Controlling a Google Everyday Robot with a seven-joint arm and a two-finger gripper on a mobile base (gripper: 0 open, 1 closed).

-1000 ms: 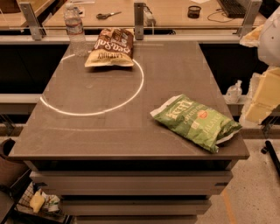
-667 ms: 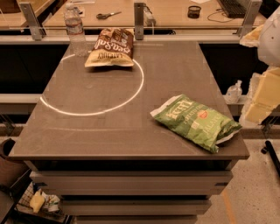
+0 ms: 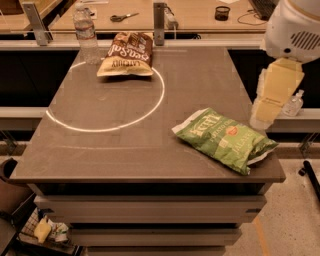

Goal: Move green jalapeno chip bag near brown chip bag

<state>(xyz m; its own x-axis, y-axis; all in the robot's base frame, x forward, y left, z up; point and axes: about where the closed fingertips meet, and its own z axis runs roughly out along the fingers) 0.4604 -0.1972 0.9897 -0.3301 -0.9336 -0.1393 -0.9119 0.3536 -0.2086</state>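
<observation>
Step 1, approach: gripper [image 3: 265, 111] hangs off right edge of table [image 3: 120, 150], near green jalapeno chip bag [image 3: 225, 140] (open or closed: cannot tell). Brown chip bag [image 3: 127, 55] lies far-left, well apart. Next: descend onto green bag, grasp.

The claw [image 3: 274, 92] drifts leftward from beyond the counter's [image 3: 100, 150] right side and now hangs just over its right edge, roughly midway between the corners.

Table, bottle and desk clutter.
A table [image 3: 125, 150] marked with a white circle [image 3: 163, 92] carries a water bottle [image 3: 86, 34] at 11 o'clock. Scissors [image 3: 122, 17] and a black cup [image 3: 222, 12] lie beyond at 12. The gripper [image 3: 272, 95] hangs at 3 o'clock.
</observation>
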